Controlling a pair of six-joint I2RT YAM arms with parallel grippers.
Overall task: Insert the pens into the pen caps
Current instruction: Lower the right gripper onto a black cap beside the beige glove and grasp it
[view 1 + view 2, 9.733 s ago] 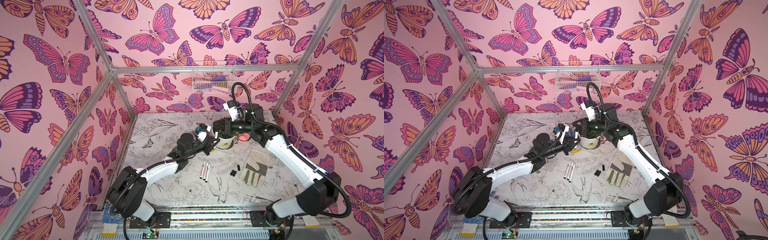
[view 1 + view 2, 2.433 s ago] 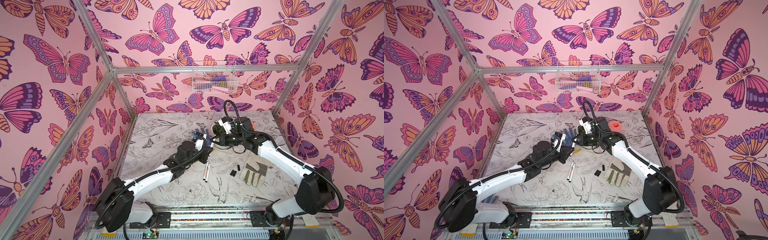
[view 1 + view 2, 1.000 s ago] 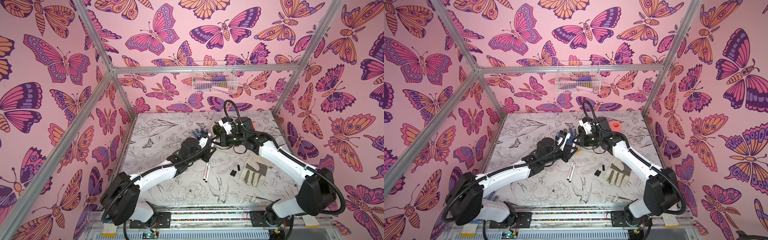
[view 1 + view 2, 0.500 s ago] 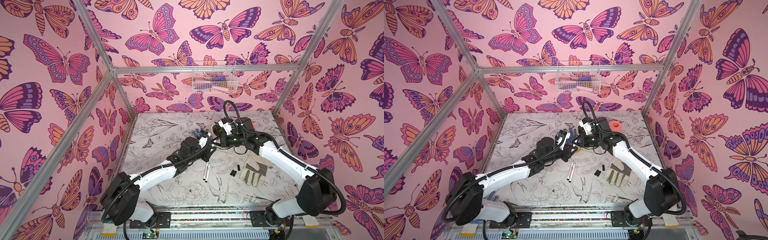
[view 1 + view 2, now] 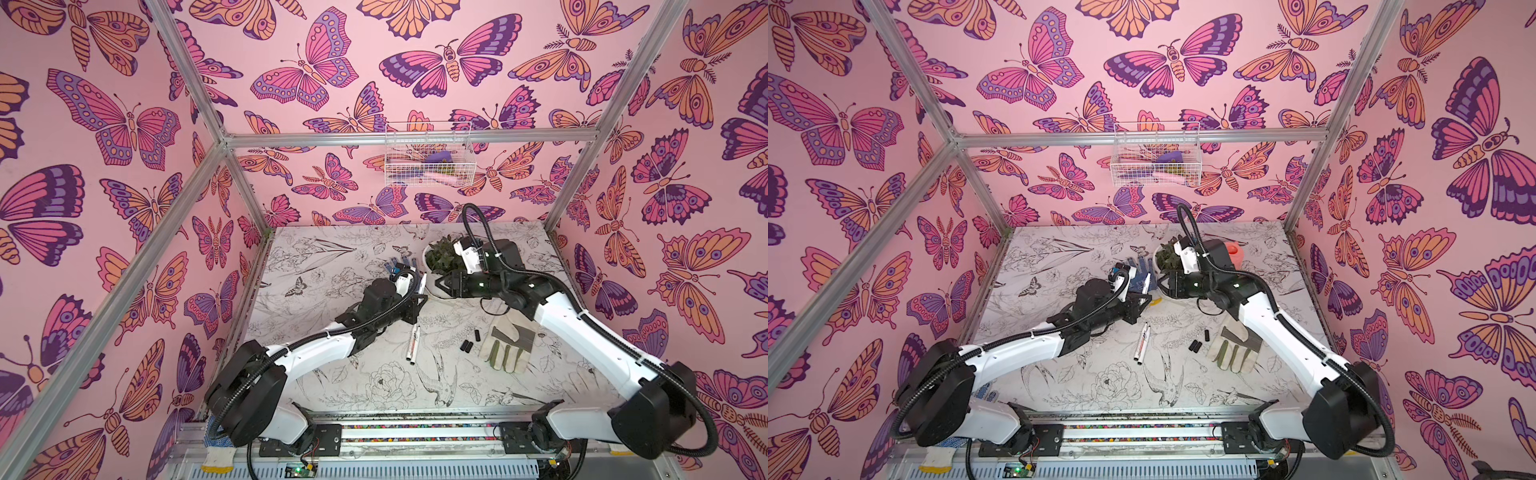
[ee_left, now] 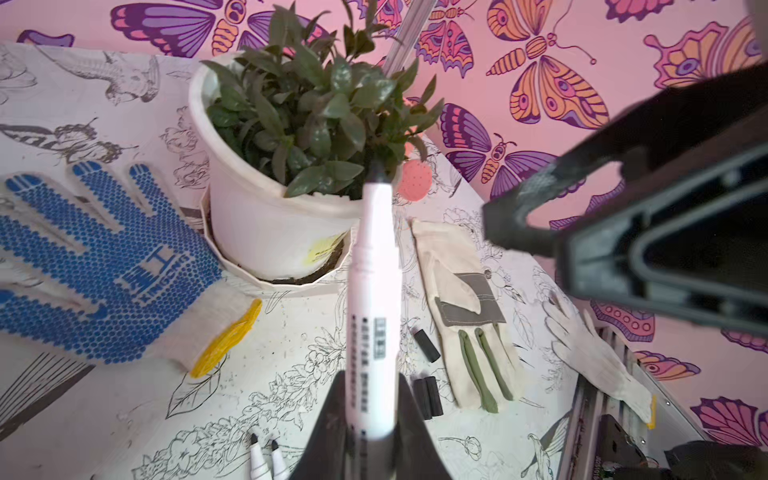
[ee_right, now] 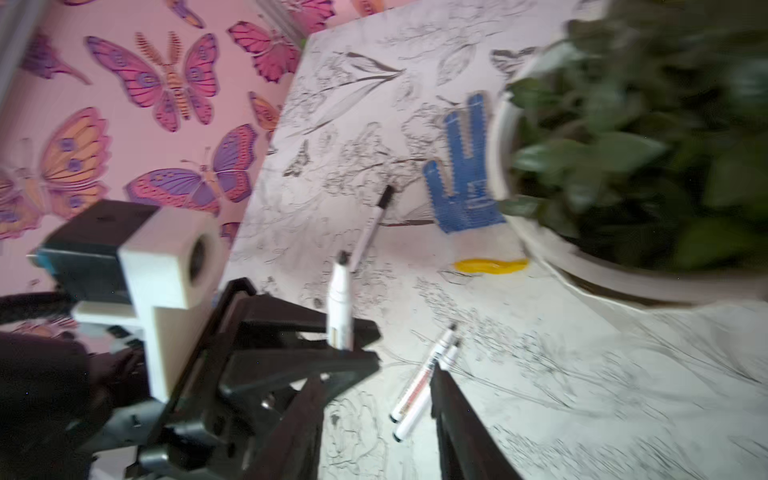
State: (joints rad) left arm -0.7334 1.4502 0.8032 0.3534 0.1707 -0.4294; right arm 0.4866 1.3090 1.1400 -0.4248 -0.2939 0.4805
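Pinching the white marker pen (image 6: pixel 372 266) low on its barrel, nib (image 6: pixel 376 172) up, the left claw (image 6: pixel 370 386) should hold steady — the right claw (image 5: pixel 439 285), spread and empty beside it, needs a black pen cap (image 6: pixel 426 345) from the table (image 6: pixel 291 332) below, lowered straight onto the nib.

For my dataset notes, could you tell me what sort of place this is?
Probably a robot test cell: an aluminium frame carrying butterfly-print wall panels, with a left arm and right arm mounted inside.

One white pen (image 6: pixel 372 291) is held upright; two pens (image 5: pixel 414 345) are laid side by side mid-frame, with three black caps (image 5: pixel 477 333) just to their right.
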